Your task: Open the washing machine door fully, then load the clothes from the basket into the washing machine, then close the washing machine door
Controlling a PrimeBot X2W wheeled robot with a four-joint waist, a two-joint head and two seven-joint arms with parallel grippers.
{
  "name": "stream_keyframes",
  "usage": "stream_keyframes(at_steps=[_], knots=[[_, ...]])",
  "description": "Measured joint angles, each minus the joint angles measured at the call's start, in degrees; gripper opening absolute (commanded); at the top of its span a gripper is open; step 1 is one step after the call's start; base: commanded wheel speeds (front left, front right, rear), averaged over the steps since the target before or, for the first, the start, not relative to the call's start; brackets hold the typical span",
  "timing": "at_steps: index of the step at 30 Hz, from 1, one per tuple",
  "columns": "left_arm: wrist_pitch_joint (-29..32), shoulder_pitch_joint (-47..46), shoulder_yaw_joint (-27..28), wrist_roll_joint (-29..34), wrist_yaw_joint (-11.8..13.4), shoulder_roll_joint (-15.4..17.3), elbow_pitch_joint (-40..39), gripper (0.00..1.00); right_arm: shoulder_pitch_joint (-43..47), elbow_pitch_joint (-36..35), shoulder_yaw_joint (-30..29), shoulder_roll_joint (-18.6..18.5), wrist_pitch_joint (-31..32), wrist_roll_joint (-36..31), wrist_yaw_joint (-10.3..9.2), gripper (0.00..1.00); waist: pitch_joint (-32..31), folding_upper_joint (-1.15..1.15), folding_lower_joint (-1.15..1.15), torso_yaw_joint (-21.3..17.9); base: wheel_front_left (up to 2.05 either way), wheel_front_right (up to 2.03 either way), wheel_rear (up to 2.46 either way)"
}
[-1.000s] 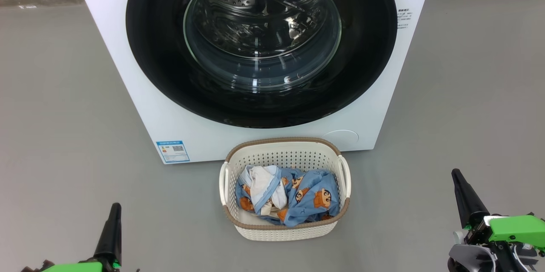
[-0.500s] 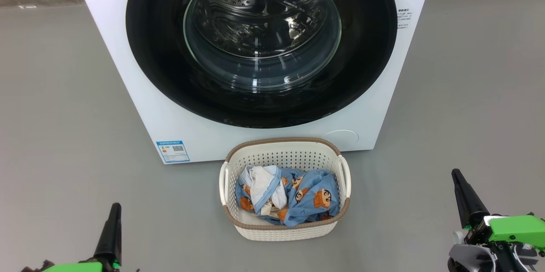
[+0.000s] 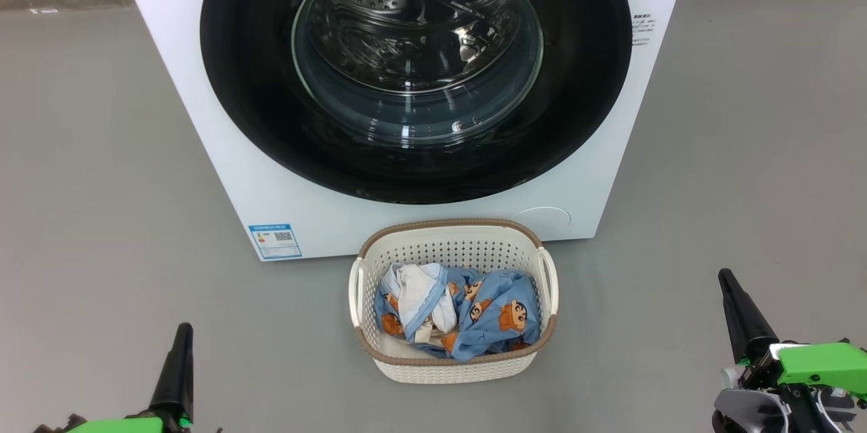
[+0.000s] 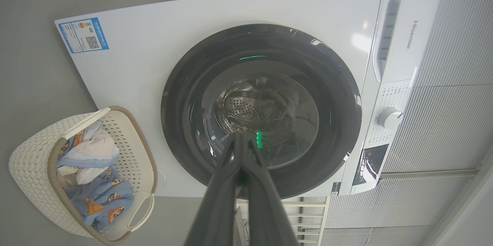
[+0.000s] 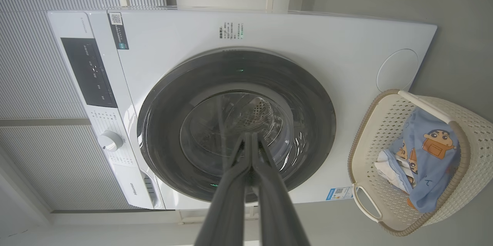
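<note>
Left end effector [image 3: 183, 333] and right end effector [image 3: 727, 278] sit closed, empty.

Head cam looks steeply down at the basket [image 3: 452, 368] with the washing machine door [image 3: 416, 60] just beyond, both wrist cams sit lower and farther back, rolled sideways, facing the door square-on, all three sharing door and basket.

Black tapered fingers [image 3: 742, 318], bright green housings [image 3: 823, 360]
</note>
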Motion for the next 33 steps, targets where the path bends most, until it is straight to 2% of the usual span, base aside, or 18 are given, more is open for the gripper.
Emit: stream_keyframes(at_steps=[33], knots=[[0.0, 0.0, 0.0, 0.0, 0.0, 0.0, 0.0, 0.0, 0.0, 0.0, 0.0, 0.01, 0.0, 0.0, 0.0, 0.0, 0.0, 0.0, 0.0, 0.0, 0.0, 0.0, 0.0]])
